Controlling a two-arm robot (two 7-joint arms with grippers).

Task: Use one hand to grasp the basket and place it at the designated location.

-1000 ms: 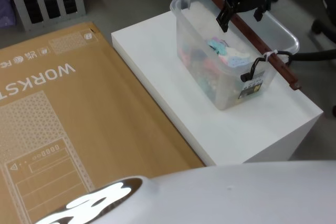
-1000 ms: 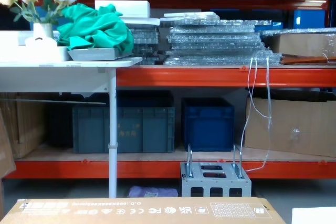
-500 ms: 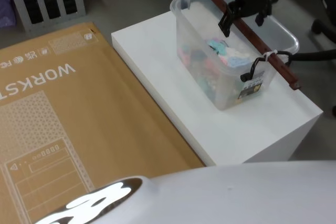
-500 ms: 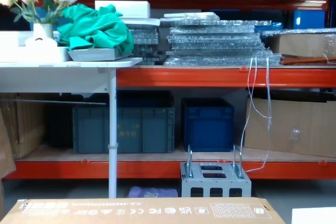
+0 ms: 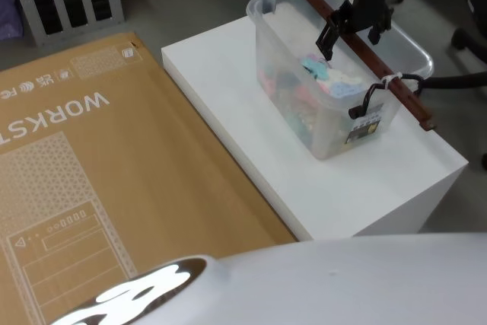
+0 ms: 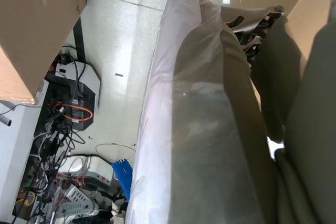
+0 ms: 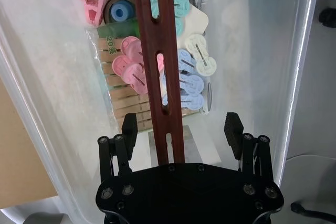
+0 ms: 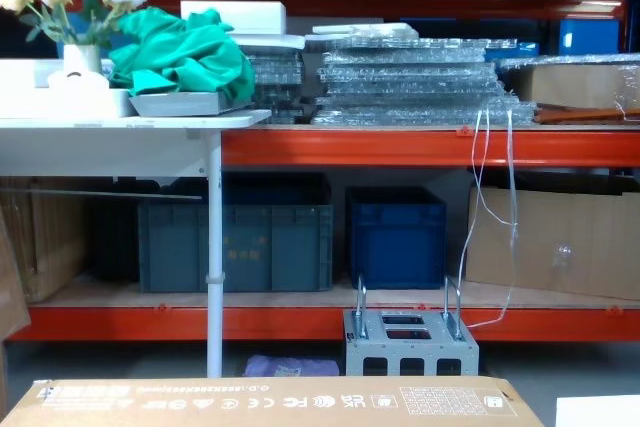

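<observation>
Right gripper [image 5: 351, 35] hangs over the basket [image 5: 283, 74], silver wrist above, fingertips pointing down. Fingers [image 7: 129, 125] spread wide, one either side of the wooden bar handle [image 7: 140, 24], just clear of it. Basket stands on the white table [image 5: 251, 138], toward the far right corner. Pastel pegs [image 7: 131, 65] lie inside under the bar.

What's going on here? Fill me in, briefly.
The robot's right hand hangs over the clear basket on the white stand. Its open fingers straddle the wooden handle without gripping it yet. The basket, with pastel pegs inside, sits on the stand, not lifted.
</observation>
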